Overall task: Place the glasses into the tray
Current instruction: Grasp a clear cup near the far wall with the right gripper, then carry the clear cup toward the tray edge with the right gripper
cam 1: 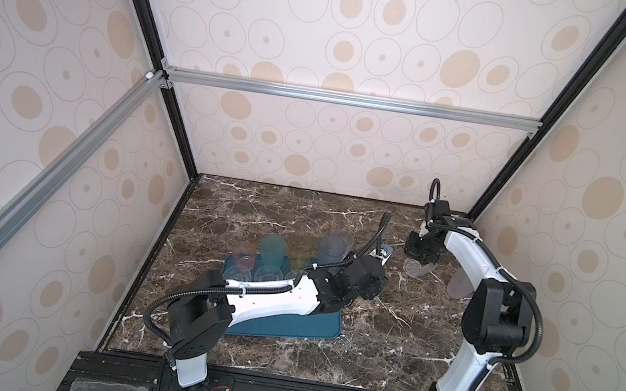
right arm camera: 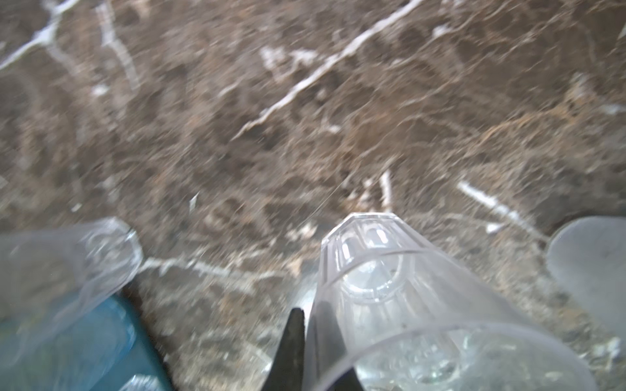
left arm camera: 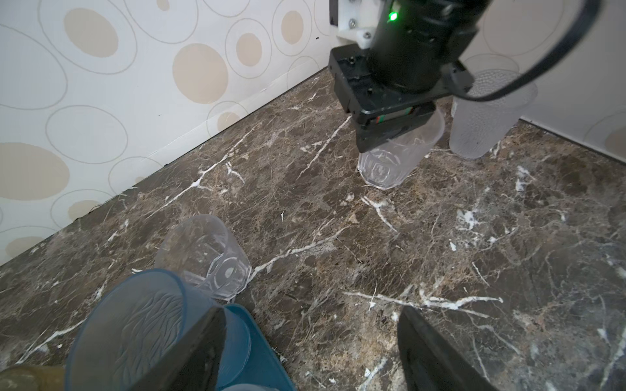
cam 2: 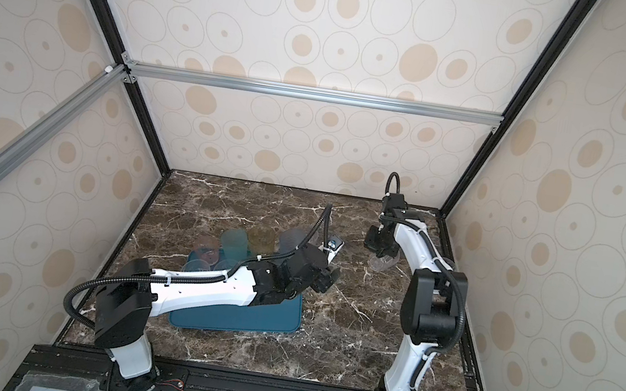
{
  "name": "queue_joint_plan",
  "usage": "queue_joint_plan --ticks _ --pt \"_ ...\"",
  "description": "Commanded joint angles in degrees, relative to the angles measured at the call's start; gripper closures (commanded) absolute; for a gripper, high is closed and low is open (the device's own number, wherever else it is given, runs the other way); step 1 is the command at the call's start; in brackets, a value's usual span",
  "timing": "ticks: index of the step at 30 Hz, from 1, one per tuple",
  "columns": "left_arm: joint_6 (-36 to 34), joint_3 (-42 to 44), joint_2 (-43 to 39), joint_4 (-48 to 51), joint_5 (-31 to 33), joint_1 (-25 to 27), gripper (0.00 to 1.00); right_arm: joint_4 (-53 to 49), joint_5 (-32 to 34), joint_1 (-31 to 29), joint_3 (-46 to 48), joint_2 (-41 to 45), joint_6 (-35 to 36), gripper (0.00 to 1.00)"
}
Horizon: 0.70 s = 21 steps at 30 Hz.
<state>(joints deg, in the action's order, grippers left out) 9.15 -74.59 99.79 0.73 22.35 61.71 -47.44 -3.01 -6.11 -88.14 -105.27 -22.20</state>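
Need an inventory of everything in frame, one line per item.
tray: 1, teal-blue, on the table left of centre, partly under the left arm
tinted tumblers: 4, pink, teal-green, yellow, grey-blue, in a row at the tray's far edge
short tumblers: at least 2, clear, in the tray by that row; the arm may hide more
loose tumbler: 1, clear, on the table just past the tray's corner
held tumbler: 1, clear faceted, in the right gripper
frosted tumbler: 1, whitish, on the table beside the held one
table: 1, brown marble
left gripper: 1, black, open, empty, near the tray's corner
right gripper: 1, black, shut on the held tumbler's wall
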Motion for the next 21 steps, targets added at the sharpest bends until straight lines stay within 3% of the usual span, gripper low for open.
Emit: queue_joint_plan --ticks 1,11,16,21 --pt "-2.3 1.68 -3.65 -2.27 2.72 0.52 0.21 -0.19 1.13 -3.25 5.79 5.47 -0.9 0.91" --pt "-7.69 15.18 -11.8 -19.26 4.81 0.6 0.22 1.23 3.89 -14.77 23.37 17.41 -6.44 0.88" --pt "-8.07 17.07 -12.75 -22.83 6.99 0.59 0.22 2.72 3.6 -17.68 26.82 17.43 -8.51 0.84" --pt "-5.33 16.56 -13.1 -22.87 8.98 0.61 0.22 1.8 0.92 -17.79 26.24 18.27 -8.63 0.72"
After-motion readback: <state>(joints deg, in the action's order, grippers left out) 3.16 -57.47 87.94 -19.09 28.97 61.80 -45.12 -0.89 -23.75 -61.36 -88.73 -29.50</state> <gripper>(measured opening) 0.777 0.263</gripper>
